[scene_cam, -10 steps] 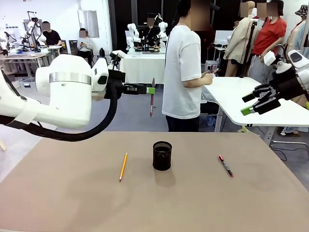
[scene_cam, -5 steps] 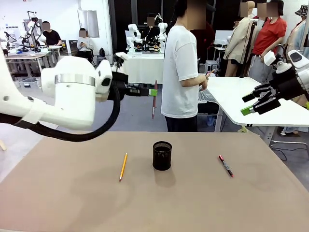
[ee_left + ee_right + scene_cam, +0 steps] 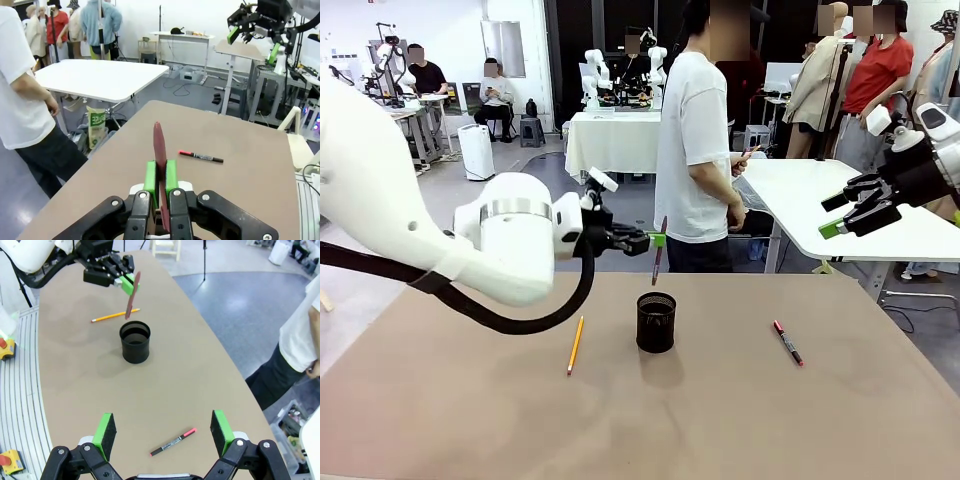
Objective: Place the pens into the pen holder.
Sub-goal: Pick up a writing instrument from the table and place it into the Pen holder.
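My left gripper is shut on a dark reddish-brown pen, held nearly upright just above the black mesh pen holder in the middle of the table. In the left wrist view the pen stands between the green pads. The right wrist view shows the pen hanging over the pen holder. A yellow pencil lies left of the holder. To the holder's right lies a black pen with red ends. My right gripper hangs open high at the right, nothing in it.
A person in a white shirt stands at the far edge of the brown table, side on. A white table stands at the back right behind my right gripper.
My left arm has swung down and to the right, carrying the reddish-brown pen from higher up to just above the pen holder. The right arm has not moved.
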Controlling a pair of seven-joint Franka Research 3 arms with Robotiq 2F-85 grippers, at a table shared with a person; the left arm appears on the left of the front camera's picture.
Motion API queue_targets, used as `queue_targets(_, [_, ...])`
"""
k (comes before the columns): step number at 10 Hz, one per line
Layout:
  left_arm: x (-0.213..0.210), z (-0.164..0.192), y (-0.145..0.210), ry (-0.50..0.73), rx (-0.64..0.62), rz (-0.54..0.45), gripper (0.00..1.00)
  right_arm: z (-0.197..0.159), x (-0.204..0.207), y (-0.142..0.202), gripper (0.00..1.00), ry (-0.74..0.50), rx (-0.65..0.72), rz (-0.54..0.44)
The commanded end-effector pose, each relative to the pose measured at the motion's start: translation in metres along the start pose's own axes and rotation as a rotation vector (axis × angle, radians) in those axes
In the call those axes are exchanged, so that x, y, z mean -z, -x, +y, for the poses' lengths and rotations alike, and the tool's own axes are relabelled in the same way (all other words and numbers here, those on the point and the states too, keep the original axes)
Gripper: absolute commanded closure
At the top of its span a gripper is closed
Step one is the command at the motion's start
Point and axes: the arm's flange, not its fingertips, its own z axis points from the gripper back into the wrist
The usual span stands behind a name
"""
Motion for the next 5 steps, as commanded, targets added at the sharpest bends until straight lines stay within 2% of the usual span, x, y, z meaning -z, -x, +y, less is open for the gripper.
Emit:
queue_targets(1, [0.005, -0.003, 0.023, 0.002, -0.016, -0.065, 1.00, 0.000, -0.001, -0.003, 0.00, -0.001, 0.002, -0.009])
queue_targets(5, [0.009, -0.008, 0.055, -0.014, -0.021, -0.029, 1.00, 0.000, -0.001, -0.003, 0.00, -0.001, 0.002, -0.009])
